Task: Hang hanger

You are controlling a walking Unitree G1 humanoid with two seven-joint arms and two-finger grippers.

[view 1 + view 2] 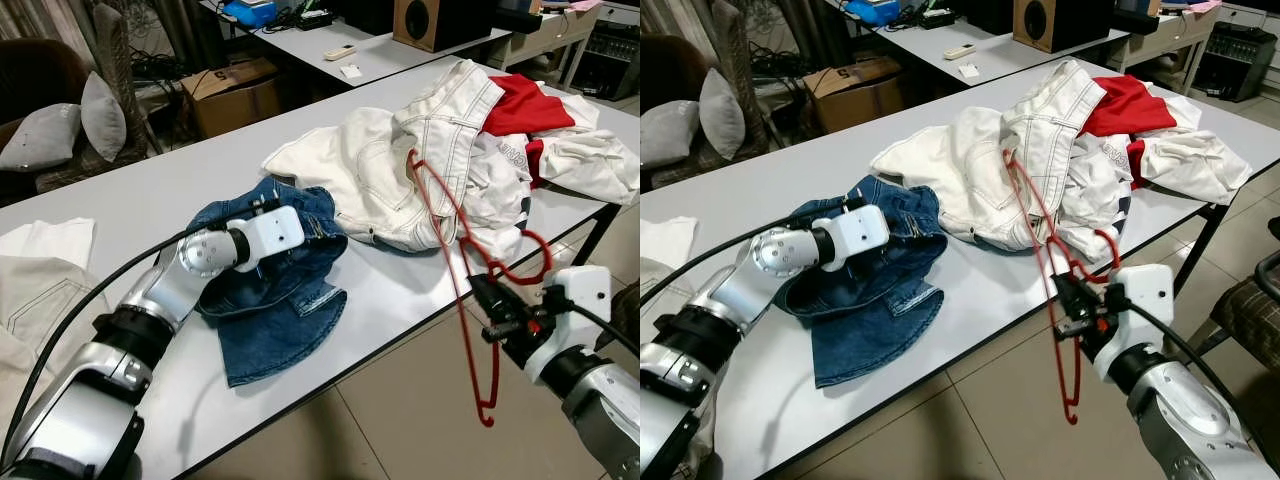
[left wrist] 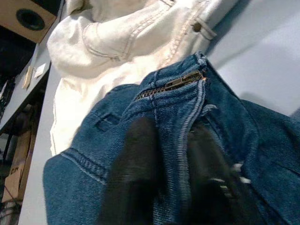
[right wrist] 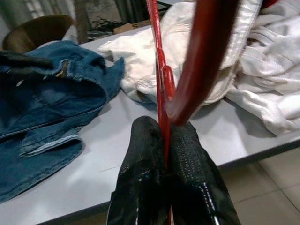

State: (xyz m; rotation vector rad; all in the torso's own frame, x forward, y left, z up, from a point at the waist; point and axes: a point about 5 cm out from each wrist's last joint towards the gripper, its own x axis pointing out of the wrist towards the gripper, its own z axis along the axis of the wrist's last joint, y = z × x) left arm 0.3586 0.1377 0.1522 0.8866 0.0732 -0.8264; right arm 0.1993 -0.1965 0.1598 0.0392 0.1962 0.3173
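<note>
Lower right, our right hand point(image 1: 487, 305) pinches the red hanger point(image 1: 455, 260) off the table point(image 1: 390, 290) edge — thin wire could twist loose — while our left hand point(image 2: 173, 183) clamps the jeans point(image 1: 270, 290) at centre-left.

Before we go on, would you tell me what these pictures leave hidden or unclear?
- Left end effector, left wrist view: fingers blurred and pressed into the blue jeans; whether they pinch the fabric is unclear.
- Red hanger, eye views: its upper tip shows in front of the white clothes; whether it touches them is unclear.
- Any rail to hang it on: none can be made out.
- Right end effector pinches the hanger wire.
</note>
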